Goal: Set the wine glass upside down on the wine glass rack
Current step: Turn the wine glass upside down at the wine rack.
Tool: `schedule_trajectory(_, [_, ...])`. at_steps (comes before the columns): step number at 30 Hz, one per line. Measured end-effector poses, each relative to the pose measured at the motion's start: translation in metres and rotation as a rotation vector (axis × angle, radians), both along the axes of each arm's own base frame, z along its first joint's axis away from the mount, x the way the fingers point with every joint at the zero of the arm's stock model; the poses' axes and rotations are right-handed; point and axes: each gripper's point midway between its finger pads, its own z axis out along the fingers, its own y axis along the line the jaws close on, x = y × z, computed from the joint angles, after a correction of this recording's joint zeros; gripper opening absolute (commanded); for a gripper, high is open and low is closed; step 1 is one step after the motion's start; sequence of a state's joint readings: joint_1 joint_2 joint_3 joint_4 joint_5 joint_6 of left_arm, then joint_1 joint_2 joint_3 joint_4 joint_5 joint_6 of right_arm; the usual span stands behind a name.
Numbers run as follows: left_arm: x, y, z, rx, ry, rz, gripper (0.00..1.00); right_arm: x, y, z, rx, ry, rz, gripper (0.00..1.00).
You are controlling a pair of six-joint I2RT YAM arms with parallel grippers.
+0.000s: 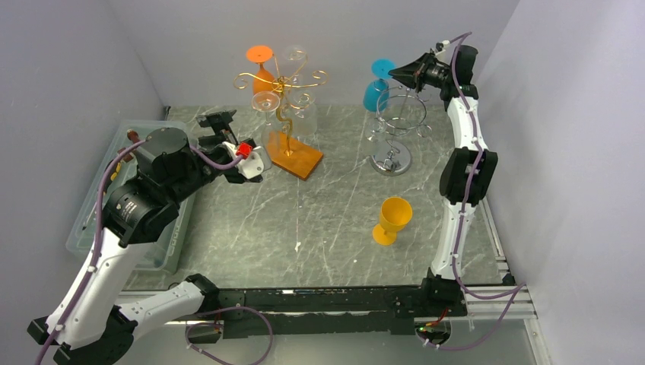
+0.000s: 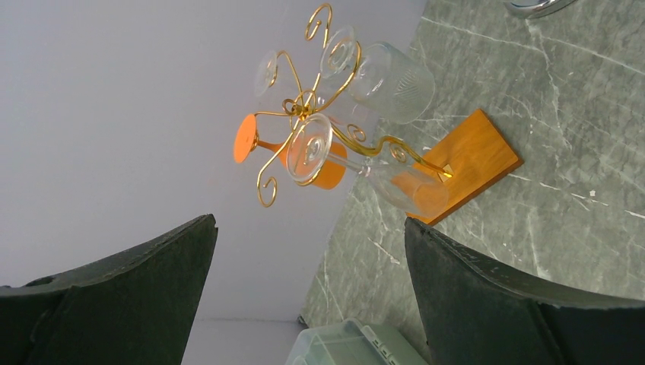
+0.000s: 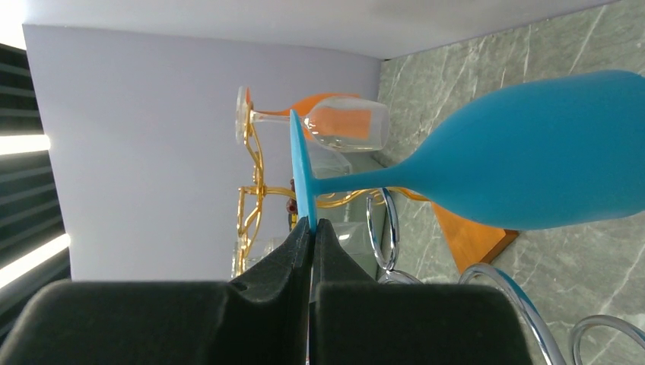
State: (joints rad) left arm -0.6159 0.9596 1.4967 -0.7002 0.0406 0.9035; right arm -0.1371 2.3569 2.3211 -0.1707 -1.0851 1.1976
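Both jaws of my right gripper (image 3: 312,228) clamp the blue glass (image 3: 532,163) by its foot, bowl down, near the top of the silver rack (image 1: 391,161); I should slide the stem level into a slot.

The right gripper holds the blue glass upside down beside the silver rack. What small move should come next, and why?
Probably slide the blue wine glass sideways toward the silver rack, without letting go. The right gripper is shut on the foot's rim, the bowl hangs down, and the stem appears not yet inside a wire arm.
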Motion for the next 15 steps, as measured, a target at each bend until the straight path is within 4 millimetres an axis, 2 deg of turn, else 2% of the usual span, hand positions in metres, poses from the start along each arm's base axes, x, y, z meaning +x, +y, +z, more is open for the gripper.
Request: schedule_trajectory(15, [0.000, 0.000, 0.000, -0.001, -0.004, 0.001, 1.00, 0.003, 0.014, -0.016, 0.004, 0.031, 0.027, 0.00])
